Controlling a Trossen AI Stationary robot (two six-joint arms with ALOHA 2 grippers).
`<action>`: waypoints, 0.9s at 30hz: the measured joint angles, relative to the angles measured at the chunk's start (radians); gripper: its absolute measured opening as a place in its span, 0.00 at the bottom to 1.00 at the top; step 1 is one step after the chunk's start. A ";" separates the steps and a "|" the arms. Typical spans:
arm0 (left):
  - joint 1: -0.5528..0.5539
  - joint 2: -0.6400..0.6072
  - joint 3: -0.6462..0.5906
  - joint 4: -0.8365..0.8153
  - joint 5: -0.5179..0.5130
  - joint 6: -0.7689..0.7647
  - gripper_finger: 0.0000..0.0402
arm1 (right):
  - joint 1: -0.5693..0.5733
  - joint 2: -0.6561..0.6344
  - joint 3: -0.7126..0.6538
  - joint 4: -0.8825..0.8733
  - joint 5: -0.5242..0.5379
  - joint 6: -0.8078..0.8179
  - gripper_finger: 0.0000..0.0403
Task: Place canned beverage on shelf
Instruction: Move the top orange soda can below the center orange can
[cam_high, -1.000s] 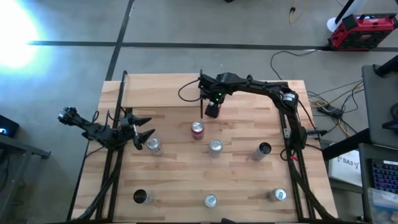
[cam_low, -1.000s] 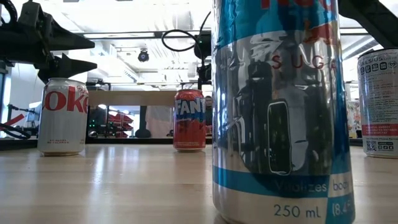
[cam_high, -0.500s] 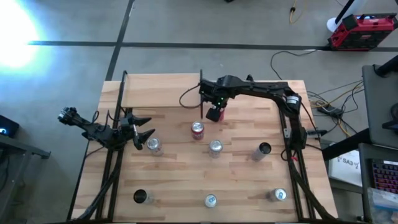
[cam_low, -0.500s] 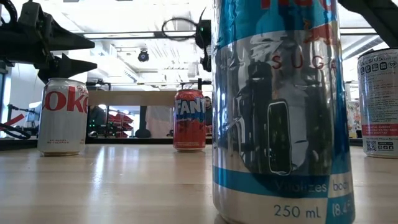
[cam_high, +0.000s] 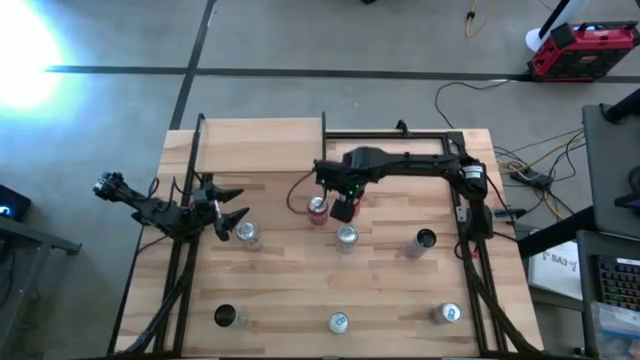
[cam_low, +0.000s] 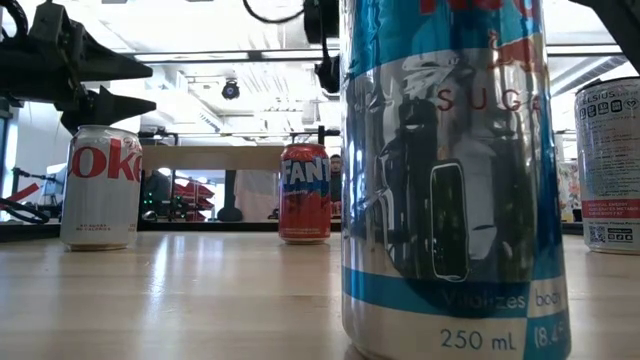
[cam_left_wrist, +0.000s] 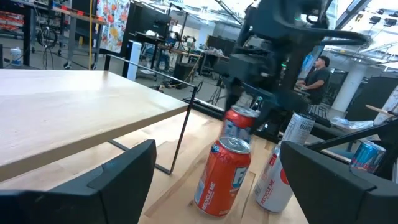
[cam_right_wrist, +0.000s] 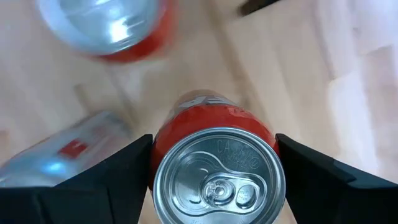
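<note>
Here the right gripper (cam_right_wrist: 214, 186) holds a red can (cam_right_wrist: 217, 155) aloft.

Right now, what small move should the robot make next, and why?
Probably carry the red can on toward the front and set it down on the table. The right gripper grips that can from above, beside the Fanta can, and nothing stands on the shelf. The left gripper waits open at the table's left.
</note>
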 joint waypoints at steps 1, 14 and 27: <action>0.000 0.000 0.000 0.000 0.000 0.000 0.81 | 0.014 0.000 0.000 0.000 0.000 0.001 0.71; 0.000 0.000 0.000 0.000 0.000 0.000 0.81 | 0.171 0.001 0.000 0.097 0.051 -0.017 0.71; 0.000 0.000 0.000 0.000 0.000 0.000 0.81 | 0.246 0.010 0.000 0.251 0.021 -0.202 0.71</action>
